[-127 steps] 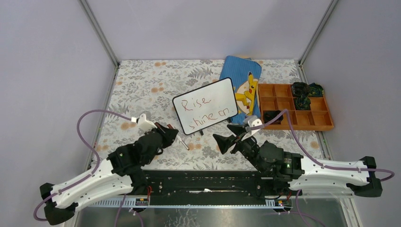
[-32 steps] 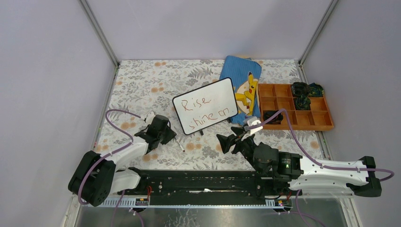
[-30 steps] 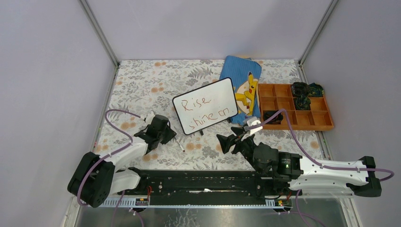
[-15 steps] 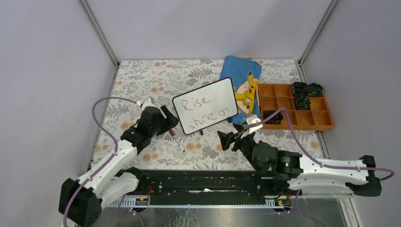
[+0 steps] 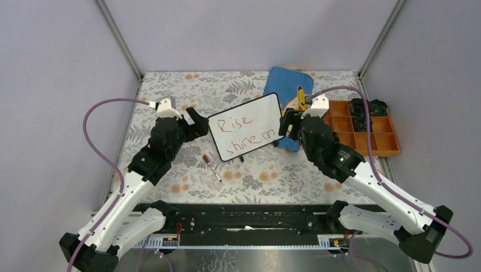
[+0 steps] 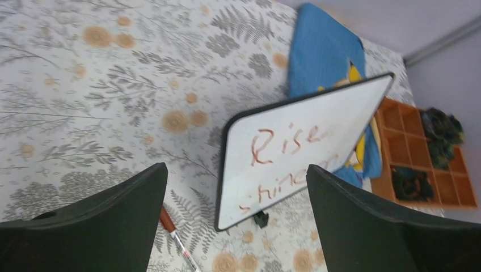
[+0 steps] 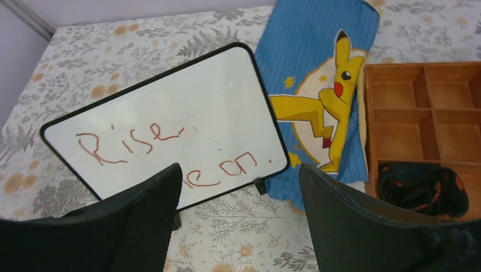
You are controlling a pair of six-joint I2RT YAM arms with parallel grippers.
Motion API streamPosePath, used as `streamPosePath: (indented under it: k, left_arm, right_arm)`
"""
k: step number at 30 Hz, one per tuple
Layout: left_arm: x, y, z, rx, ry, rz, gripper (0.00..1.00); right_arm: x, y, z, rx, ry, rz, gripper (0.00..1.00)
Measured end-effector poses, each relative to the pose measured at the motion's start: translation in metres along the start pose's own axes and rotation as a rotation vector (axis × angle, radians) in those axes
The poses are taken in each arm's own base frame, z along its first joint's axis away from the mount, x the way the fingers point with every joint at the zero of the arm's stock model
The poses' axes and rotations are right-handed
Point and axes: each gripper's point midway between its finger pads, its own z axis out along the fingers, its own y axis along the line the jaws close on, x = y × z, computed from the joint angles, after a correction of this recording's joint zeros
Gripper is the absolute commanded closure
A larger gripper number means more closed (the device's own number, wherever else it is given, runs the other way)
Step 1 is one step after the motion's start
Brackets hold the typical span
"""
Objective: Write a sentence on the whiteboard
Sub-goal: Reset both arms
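The parted claw (image 7: 238,173) frames the lettered whiteboard (image 7: 164,124) and blue pouch (image 7: 306,62).

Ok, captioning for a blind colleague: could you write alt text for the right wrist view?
A black-framed whiteboard with red handwriting stands on a floral tablecloth, partly in front of a blue Pikachu pouch, with a wooden divided tray at right. The right gripper shows its open black fingers in the bottom corners.
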Motion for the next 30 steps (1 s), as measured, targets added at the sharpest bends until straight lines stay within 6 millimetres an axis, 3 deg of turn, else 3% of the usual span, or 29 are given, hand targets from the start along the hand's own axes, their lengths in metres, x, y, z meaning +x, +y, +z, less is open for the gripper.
streamPosePath:
  k: [4,6,13,14,15,17,22,24,27,30]
  left_arm:
    - [-0.004,0.017,0.006,-0.112,-0.026,-0.031,0.01]
    - [-0.002,0.025,0.009,-0.174,-0.027,-0.066,0.01]
    - [0.001,0.041,0.006,-0.344,-0.049,-0.198,0.01]
    - [-0.003,0.039,0.004,-0.361,-0.049,-0.201,0.07]
    - [-0.010,0.036,0.003,-0.376,-0.052,-0.200,0.10]
    - [-0.035,0.026,-0.001,-0.391,-0.081,-0.199,0.04]
    - [-0.118,0.000,-0.026,-0.377,-0.214,-0.130,0.01]
    - [-0.130,-0.001,-0.038,-0.361,-0.245,-0.095,0.01]
    - [-0.133,-0.002,-0.049,-0.317,-0.247,-0.037,0.01]
    - [-0.139,-0.019,-0.055,-0.209,-0.237,0.034,0.01]
  right_arm:
    - [-0.006,-0.017,0.010,0.069,0.037,0.065,0.11]
    - [-0.010,-0.018,0.013,0.094,0.040,0.099,0.01]
    - [-0.015,-0.026,0.022,0.216,0.039,0.177,0.00]
    - [-0.017,-0.027,0.022,0.227,0.037,0.181,0.00]
    - [-0.019,-0.028,0.021,0.235,0.034,0.181,0.00]
    - [-0.032,-0.027,0.018,0.235,0.022,0.184,0.00]
    - [-0.087,-0.015,0.003,0.160,-0.066,0.195,0.00]
    - [-0.101,-0.017,-0.006,0.139,-0.113,0.193,0.00]
    - [-0.110,-0.024,-0.018,0.100,-0.207,0.190,0.00]
    - [-0.117,-0.030,-0.032,0.056,-0.286,0.180,0.00]
